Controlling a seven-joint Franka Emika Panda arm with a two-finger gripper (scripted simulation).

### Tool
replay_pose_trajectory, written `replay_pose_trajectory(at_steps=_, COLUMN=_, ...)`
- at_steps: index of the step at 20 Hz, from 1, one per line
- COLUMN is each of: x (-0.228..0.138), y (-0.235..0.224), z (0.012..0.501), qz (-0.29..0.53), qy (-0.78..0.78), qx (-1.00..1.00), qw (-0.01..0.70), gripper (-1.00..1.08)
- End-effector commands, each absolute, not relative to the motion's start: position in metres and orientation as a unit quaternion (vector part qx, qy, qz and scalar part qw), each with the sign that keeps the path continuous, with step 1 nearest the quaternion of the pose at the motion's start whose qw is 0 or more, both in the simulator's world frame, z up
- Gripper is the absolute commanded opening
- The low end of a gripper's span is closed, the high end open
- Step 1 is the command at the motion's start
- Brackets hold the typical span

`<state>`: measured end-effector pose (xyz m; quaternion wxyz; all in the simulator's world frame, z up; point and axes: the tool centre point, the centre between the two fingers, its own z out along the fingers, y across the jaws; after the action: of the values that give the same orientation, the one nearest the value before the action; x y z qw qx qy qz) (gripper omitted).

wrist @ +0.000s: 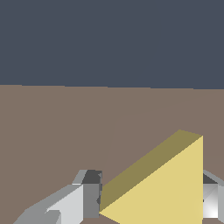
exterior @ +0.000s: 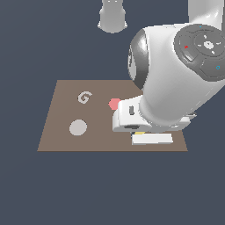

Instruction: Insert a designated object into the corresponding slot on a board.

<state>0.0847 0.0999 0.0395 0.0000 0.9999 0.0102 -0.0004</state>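
The yellow triangular block (wrist: 166, 192) sits between my gripper's (wrist: 151, 199) two grey fingers (wrist: 87, 194), which press on its sides just above the brown board (wrist: 52, 131). In the exterior view my gripper (exterior: 151, 139) hangs low over the board (exterior: 57, 132) near its front right corner. Only a thin yellow sliver of the block (exterior: 139, 132) shows under the hand. The navy triangular slot is hidden in both views, and the arm covers the right part of the board.
On the board lie a white G (exterior: 84, 97), a grey disc (exterior: 78, 128) and a pink hexagon (exterior: 114, 104), partly behind the hand. The arm's base (exterior: 113, 17) stands beyond the board. The floor is dark blue-grey.
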Motion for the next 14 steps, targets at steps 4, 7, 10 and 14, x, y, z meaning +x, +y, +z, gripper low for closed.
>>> replay_pose_trajectory(at_steps=4, x=0.082, y=0.093, z=0.040, qz=0.000, qy=-0.021, qx=1.000, qw=0.000, gripper=-1.00)
replay_pose_trajectory(at_steps=7, x=0.081, y=0.092, z=0.041, qz=0.000, qy=-0.025, qx=1.000, qw=0.000, gripper=-1.00)
replay_pose_trajectory(at_steps=10, x=0.081, y=0.093, z=0.038, qz=-0.001, qy=-0.022, qx=1.000, qw=0.000, gripper=-1.00)
replay_pose_trajectory(at_steps=14, x=0.081, y=0.093, z=0.030, qz=-0.001, qy=-0.024, qx=1.000, qw=0.000, gripper=-1.00)
